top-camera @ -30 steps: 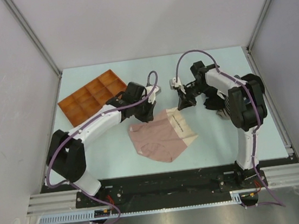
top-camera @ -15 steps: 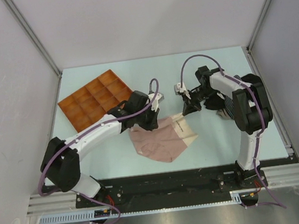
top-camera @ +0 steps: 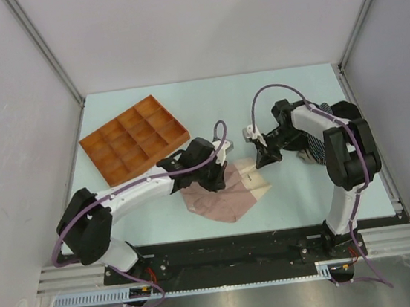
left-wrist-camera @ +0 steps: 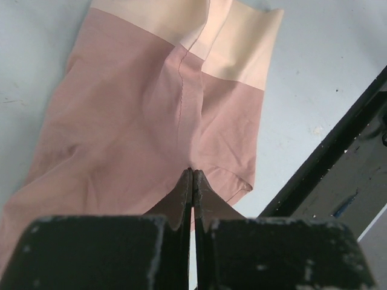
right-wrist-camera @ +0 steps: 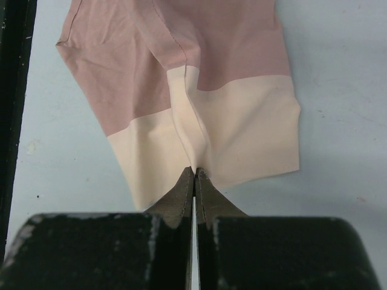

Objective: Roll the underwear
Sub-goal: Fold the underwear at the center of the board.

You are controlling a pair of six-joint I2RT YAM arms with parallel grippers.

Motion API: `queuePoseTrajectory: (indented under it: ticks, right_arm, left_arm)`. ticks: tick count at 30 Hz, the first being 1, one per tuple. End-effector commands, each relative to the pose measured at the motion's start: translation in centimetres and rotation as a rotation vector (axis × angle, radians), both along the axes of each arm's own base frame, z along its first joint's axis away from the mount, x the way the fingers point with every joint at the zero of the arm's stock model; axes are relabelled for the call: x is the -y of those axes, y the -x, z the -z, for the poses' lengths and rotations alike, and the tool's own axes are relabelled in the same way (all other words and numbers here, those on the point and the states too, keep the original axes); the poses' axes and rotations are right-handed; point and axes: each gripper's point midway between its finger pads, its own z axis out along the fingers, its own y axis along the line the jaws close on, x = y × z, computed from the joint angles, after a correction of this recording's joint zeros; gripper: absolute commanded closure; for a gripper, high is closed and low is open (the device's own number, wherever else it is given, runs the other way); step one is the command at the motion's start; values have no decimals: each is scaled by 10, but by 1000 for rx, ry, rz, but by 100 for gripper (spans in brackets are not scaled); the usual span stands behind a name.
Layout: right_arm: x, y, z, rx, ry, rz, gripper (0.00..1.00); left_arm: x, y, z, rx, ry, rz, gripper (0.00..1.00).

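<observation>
Left gripper (left-wrist-camera: 192, 174) and right gripper (right-wrist-camera: 194, 172), jaws pressed together, each pinch a fold of the pink-beige underwear (top-camera: 227, 200) at lower centre. Both now sit nearer the bottom edge than before, and the cloth is bunched. The left arm stretches low rightward; the right forearm angles left.

Two matching arms on show: the left arm (top-camera: 139, 192) and the right arm (top-camera: 337, 205) both wear smooth white shells, broken up by chunky black joint housings. A purple cable (top-camera: 219, 122) loops along each one. Up close now, the left tool (left-wrist-camera: 192, 176) and the right tool (right-wrist-camera: 195, 174) have blocky, scuffed black bodies and dark wedge fingers tapering to thin tips.
</observation>
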Motion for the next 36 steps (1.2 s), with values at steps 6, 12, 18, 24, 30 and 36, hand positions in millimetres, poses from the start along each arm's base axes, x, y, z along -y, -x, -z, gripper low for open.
queuePoseTrajectory:
  ticks: [6, 12, 18, 24, 30, 36]
  right_arm:
    - [11, 13, -7, 72, 7, -46, 100]
    - [15, 23, -1, 57, 15, -58, 100]
    - [17, 28, 3, 52, 21, -62, 100]
    - [21, 29, 10, 51, 42, -57, 100]
    - [23, 30, 13, 60, 55, -58, 100]
    - [26, 33, 14, 59, 65, -60, 99]
  left_arm:
    - [14, 15, -13, 11, 70, -4, 99]
    - [17, 24, -7, -5, 75, 3, 100]
    - [22, 32, -2, -25, 84, 12, 100]
    - [30, 36, 2, -39, 87, 29, 100]
    - [35, 42, 7, -57, 85, 45, 100]
    - [39, 51, 13, -73, 83, 60, 100]
